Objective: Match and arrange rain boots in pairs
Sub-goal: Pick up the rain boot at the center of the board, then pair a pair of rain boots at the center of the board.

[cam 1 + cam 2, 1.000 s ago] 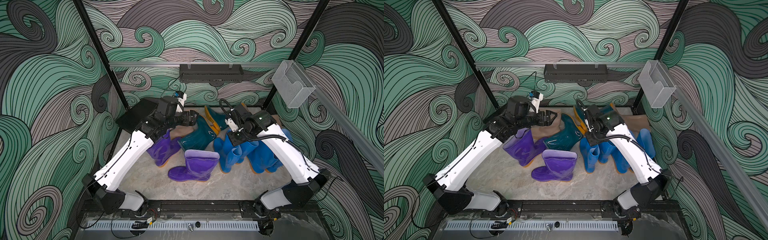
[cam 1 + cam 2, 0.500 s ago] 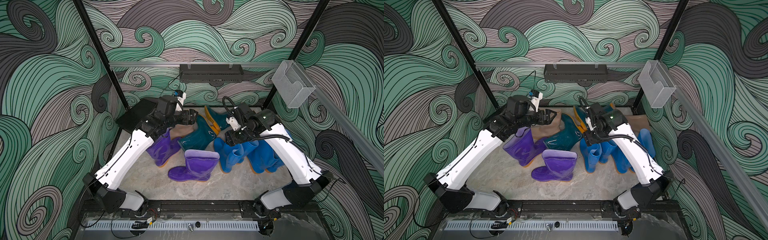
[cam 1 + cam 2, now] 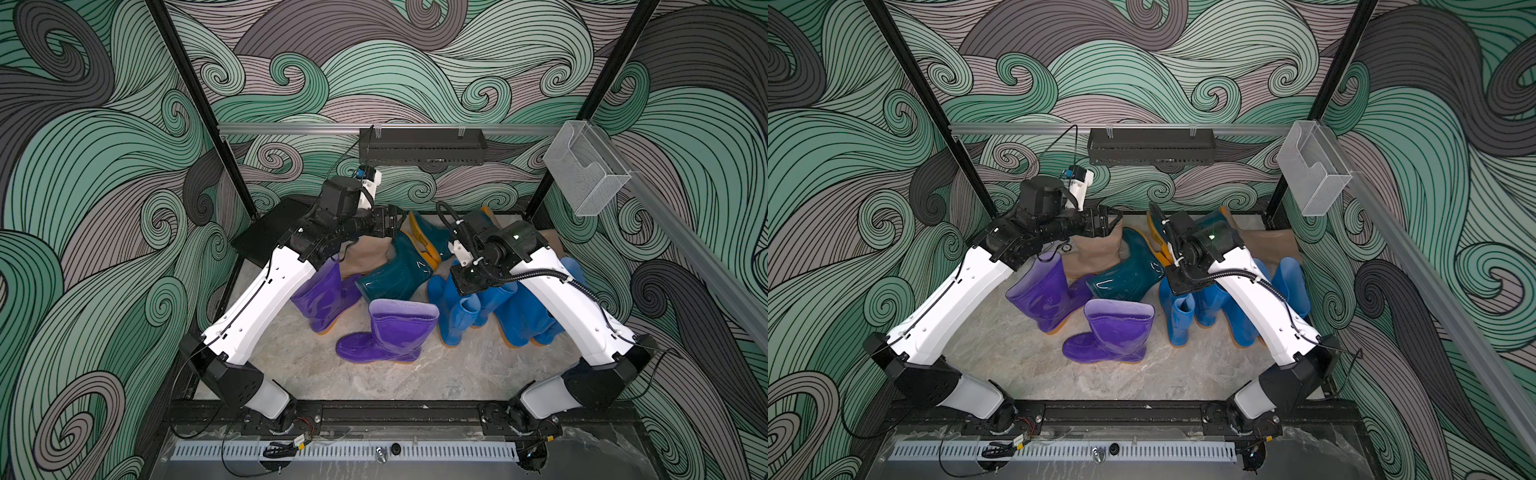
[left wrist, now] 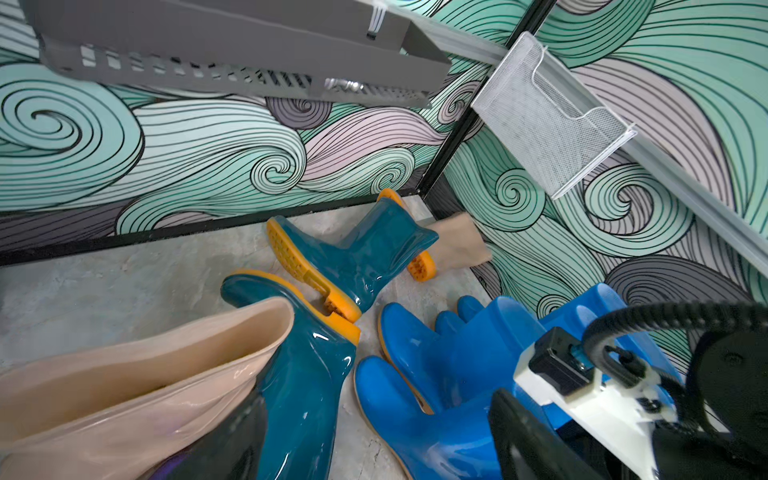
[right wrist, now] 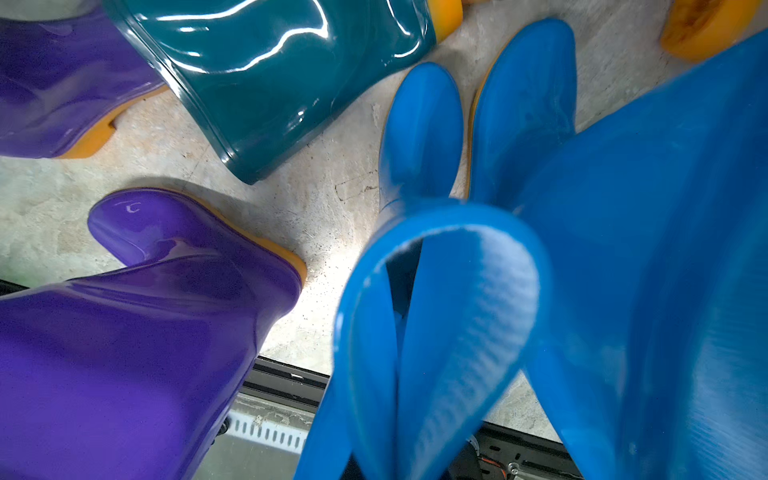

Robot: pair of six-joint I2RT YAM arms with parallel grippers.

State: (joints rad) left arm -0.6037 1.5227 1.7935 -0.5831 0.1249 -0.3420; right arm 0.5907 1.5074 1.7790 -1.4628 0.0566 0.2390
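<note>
At the back of your grey marbled floor (image 3: 1183, 374), your left claw (image 3: 1111, 220) stood spread over the oval rim of the glossy beige rubber boot (image 3: 1096, 253); your right claw (image 3: 1183, 293) pinched flat the cuff of a bright blue rubber boot (image 3: 1177, 328)

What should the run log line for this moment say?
left gripper: open, at beige boot rim | right gripper: shut on blue boot shaft top | stage: pairing not finished
</note>
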